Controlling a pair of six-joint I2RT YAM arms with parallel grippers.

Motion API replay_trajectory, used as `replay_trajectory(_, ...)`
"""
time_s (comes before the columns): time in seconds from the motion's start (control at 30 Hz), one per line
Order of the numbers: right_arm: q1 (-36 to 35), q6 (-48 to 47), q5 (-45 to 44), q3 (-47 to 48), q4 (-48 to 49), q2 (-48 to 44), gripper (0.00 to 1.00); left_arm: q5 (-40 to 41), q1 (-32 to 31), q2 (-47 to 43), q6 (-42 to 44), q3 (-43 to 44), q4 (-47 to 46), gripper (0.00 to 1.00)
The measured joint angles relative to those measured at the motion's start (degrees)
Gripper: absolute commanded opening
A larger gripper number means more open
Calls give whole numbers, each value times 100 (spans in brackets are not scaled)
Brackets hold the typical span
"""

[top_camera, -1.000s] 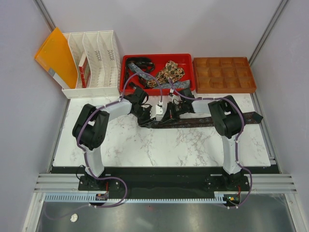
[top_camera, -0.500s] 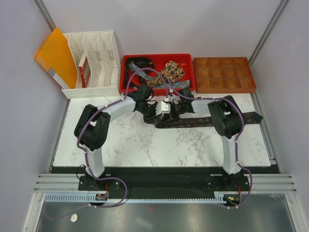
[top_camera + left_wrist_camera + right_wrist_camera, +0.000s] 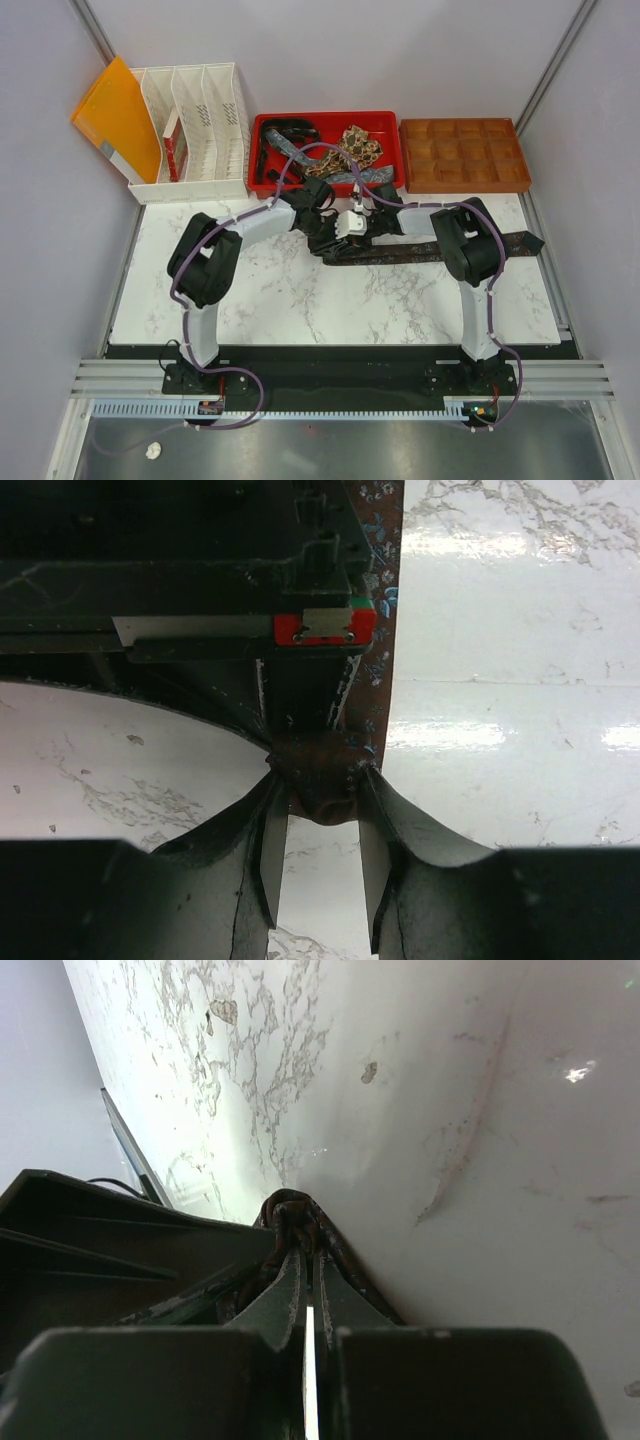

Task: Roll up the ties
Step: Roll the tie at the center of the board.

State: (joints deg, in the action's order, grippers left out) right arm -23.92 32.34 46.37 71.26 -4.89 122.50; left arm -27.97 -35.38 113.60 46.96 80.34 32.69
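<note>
Though mostly flat, tie point(image 3: 410, 252) end within left tool point(image 3: 322, 802)

Bright overhead light; glare on tabletop point(image 3: 500, 730); wrist foregrounds seemingly blurred.

**Things around a white marble table top**

A white marble-patterned table top point(image 3: 300, 300) is seen in the middle. Three things are lined up along its far edge. A white plastic file rack with upright slots point(image 3: 200, 185) is set at the left, a red plastic tray point(image 3: 325, 117) in the middle, and a brown tray split into small square boxes point(image 3: 465, 187) at the right. A flat orange folder point(image 3: 115, 115) is leaned on the rack's left side. A red and white box point(image 3: 172, 148) is stood in one slot.
</note>
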Motion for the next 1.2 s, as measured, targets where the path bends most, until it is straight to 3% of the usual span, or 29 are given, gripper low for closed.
replay_trajectory(0.17,31,208,48,-63,125,0,10,234,-55,81,-55,79,66,37)
replay_trajectory(0.3,66,402,76,-98,184,0,23,470,-118,133,-59,138,157,36)
replay_trajectory(0.73,448,542,50,-251,55,-345,45,713,-177,297,-55,267,278,35)
replay_trajectory(1.1,166,988,46,-562,533,-542,44,715,-177,304,-44,275,284,37)
replay_trajectory(1.13,107,1019,11,-581,597,-542,43,719,-177,304,-42,275,304,37)
replay_trajectory(1.2,85,1062,-13,-612,660,-542,31,728,-177,304,-39,273,306,38)
